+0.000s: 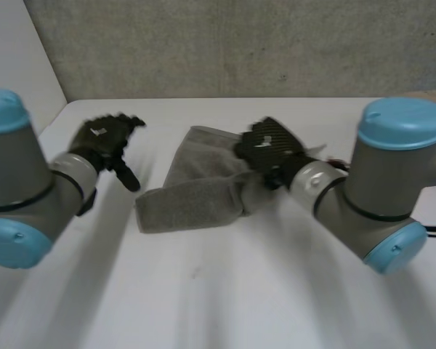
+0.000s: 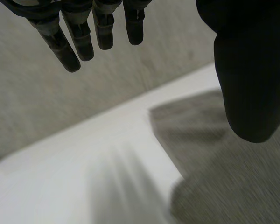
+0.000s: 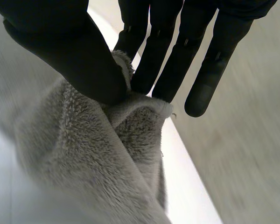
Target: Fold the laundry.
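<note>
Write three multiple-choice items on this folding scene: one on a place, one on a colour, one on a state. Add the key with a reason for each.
1. Where does the towel lie?
A. in a basket
B. on the white table
C. draped over an arm

2. What colour is the towel?
A. grey
B. red
C. yellow

3. What is the right hand doing?
A. resting flat on bare table
B. curled on nothing
C. pinching the towel's edge

Key:
1 B: the head view shows it lying on the tabletop.
2 A: its pile is grey in the head view and both wrist views.
3 C: the right wrist view shows the cloth's edge nipped between the thumb and the fingers.
</note>
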Robot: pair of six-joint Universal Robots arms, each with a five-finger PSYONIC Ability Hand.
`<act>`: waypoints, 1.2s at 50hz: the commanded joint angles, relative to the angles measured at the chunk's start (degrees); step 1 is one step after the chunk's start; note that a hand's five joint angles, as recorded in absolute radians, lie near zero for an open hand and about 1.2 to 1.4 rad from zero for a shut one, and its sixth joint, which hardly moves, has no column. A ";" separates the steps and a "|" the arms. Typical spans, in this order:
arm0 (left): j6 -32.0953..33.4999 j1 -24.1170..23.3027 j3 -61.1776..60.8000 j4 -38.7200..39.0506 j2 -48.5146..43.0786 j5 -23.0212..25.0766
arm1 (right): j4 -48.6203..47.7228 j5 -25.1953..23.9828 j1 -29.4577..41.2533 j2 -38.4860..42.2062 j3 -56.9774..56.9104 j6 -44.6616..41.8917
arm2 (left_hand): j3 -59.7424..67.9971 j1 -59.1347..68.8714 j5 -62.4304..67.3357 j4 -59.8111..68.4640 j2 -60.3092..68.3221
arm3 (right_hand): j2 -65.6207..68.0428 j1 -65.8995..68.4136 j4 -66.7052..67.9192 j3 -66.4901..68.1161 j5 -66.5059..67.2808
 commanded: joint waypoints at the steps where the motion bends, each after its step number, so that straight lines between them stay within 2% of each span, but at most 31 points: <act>1: -3.29 4.52 -3.20 1.93 9.01 -0.23 | 0.79 -16.86 10.78 3.37 -1.60 -1.18 | -1.94 -1.09 -2.37 -1.45 -1.45 | 12.50 15.90 11.51 11.90 12.08; 4: -4.52 5.67 -4.17 2.46 10.60 -0.24 | 2.02 -18.38 12.73 5.22 -1.77 -3.03 | -1.94 -1.09 -2.37 -1.45 -1.45 | 12.50 15.90 11.51 11.90 12.08; 5: -5.13 6.45 -4.79 2.73 11.38 -0.32 | 2.63 -17.51 12.99 5.67 -2.04 -4.69 | -1.94 -1.09 -2.37 -1.45 -1.45 | 3.15 6.55 2.16 2.55 2.73; 8: -5.67 7.43 -5.67 3.08 12.18 0.03 | 3.25 -14.35 12.91 5.06 -2.56 -6.55 | -1.94 -1.09 -2.37 -1.45 -1.45 | -42.88 -39.49 -43.87 -43.48 -43.31; 9: -5.75 7.69 -6.11 3.17 12.53 0.11 | 3.25 -11.38 12.56 4.01 -2.65 -6.29 | -1.94 -1.09 -2.37 -1.45 -1.45 | -57.50 -54.10 -58.49 -58.10 -57.92; 12: -5.67 7.78 -6.64 3.25 12.62 0.11 | 3.25 -5.66 11.86 1.98 -3.00 -2.96 | -1.94 -1.09 -2.37 -1.45 -1.45 | -57.50 -54.10 -58.49 -58.10 -57.92; 13: -5.49 7.61 -6.90 3.34 12.53 0.20 | 3.43 -1.81 10.81 0.50 -3.18 0.97 | -1.94 -1.09 -2.37 -1.45 -1.45 | -57.50 -54.10 -58.49 -58.10 -57.92; 16: -5.14 6.99 -7.08 3.52 12.45 0.47 | 3.52 3.13 8.70 -2.41 -3.36 8.54 | -1.94 -1.09 -2.37 -1.45 -1.45 | -57.50 -54.10 -58.49 -58.10 -57.92; 17: -4.88 6.38 -7.16 3.26 12.19 0.64 | 3.78 5.85 6.77 -4.68 -3.44 13.96 | -1.94 -1.09 -2.37 -1.45 -1.45 | -57.50 -54.10 -58.49 -58.10 -57.92; 20: -4.09 5.41 -7.25 3.08 11.31 0.64 | 5.88 7.72 2.82 -7.33 -4.06 21.01 | -1.94 -1.09 -2.37 -1.45 -1.45 | -57.50 -54.10 -58.49 -58.10 -57.92; 23: -2.07 3.65 -7.95 2.64 9.64 0.82 | 8.43 6.58 0.61 -7.08 -5.11 22.45 | -1.94 -1.09 -2.37 -1.45 -1.45 | -57.50 -54.10 -58.49 -58.10 -57.92; 27: 1.80 0.67 -10.06 0.71 8.05 0.47 | 14.14 4.03 -2.12 -5.23 -7.48 19.39 | -1.94 -1.09 -2.37 -1.45 -1.45 | -57.50 -54.10 -58.49 -58.10 -57.92; 32: 9.08 -1.79 -13.40 1.40 7.17 0.73 | 21.87 2.97 -3.44 -2.69 -8.37 7.02 | -1.94 -1.09 -2.37 -1.45 -1.45 | -57.50 -54.10 -58.49 -58.10 -57.92; 35: 12.17 -2.15 -13.76 3.34 6.56 1.43 | 23.20 2.54 -3.18 -2.50 -7.40 0.94 | -1.94 -1.09 -2.37 -1.45 -1.45 | -57.50 -54.10 -58.49 -58.10 -57.92; 40: 17.87 -2.15 -12.53 5.45 3.32 5.81 | 21.02 -2.37 -1.25 -1.54 -3.89 -9.34 | 0.76 1.61 0.34 1.26 1.25 | -57.50 -54.10 -58.49 -58.10 -57.92; 44: 20.25 -2.07 -12.87 4.40 1.99 8.37 | 17.77 -6.24 0.33 0.04 -1.69 -12.43 | 3.30 4.15 2.87 3.80 3.79 | -57.50 -54.10 -58.49 -58.10 -57.92; 51: 19.91 -0.40 -15.42 4.57 2.16 8.29 | 11.87 -10.47 2.71 2.68 0.69 -13.94 | 3.15 4.00 2.72 3.64 3.64 | -54.98 -51.59 -55.97 -55.58 -55.41; 55: 18.77 1.19 -17.79 5.98 3.13 8.90 | 6.87 -10.30 4.47 6.10 0.60 -14.29 | 3.15 4.00 2.72 3.64 3.64 | -41.72 -38.33 -42.71 -42.32 -42.15; 60: 17.63 2.33 -20.43 8.79 4.36 11.80 | -0.07 -6.01 5.17 7.69 0.42 -13.76 | 3.31 4.17 2.89 3.81 3.80 | 9.83 13.23 8.84 9.23 9.41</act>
